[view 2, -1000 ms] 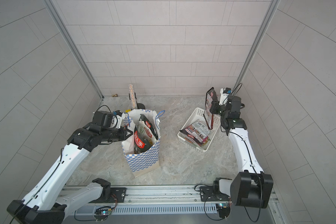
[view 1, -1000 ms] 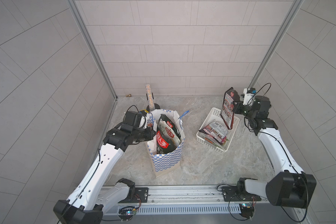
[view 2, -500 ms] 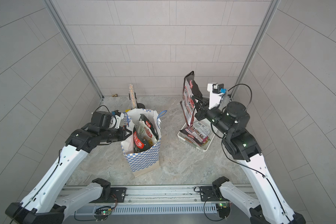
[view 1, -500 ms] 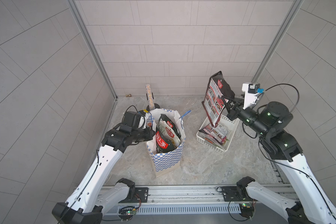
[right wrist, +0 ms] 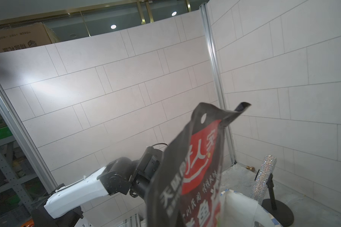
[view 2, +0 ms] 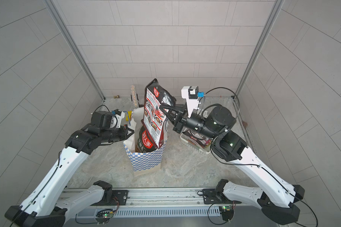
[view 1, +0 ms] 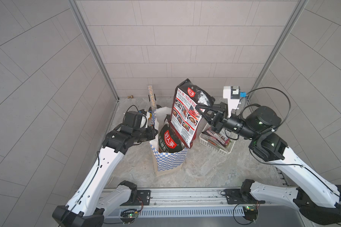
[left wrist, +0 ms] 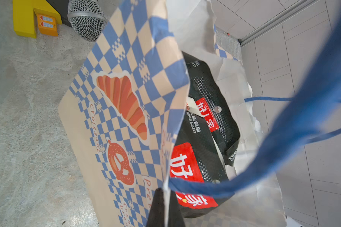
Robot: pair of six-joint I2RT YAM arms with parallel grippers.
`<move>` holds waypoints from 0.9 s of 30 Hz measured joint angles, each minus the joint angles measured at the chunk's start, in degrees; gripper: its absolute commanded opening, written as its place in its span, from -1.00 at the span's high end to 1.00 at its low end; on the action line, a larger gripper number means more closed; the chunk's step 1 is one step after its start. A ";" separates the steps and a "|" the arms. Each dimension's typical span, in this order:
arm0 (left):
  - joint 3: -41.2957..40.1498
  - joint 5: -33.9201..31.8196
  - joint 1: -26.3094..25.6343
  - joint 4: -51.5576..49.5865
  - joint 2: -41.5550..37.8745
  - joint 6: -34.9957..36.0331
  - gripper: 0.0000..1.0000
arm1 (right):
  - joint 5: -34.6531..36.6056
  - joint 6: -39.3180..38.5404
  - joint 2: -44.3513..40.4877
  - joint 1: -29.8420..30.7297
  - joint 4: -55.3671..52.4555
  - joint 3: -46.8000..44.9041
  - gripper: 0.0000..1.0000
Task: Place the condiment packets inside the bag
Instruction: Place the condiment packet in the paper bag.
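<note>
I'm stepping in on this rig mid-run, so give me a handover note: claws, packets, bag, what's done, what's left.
Left claw: shut on the rim of the checked paper bag, holding it open.
Right claw: shut on a black condiment packet hanging at the bag's mouth.
Done: at least two black packets stand in the bag.
Left: lower the held packet in, then move the remaining packets lying in the white basket.

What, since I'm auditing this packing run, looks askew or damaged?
The bag has a crumpled rim where the left gripper pinches it, and the packet inside sits tilted. The right gripper holds a second packet slanted above.
</note>
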 measured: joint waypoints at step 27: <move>-1.16 -0.59 0.00 0.09 -2.80 -0.04 1.00 | 8.04 9.81 15.80 6.60 15.69 -7.37 1.00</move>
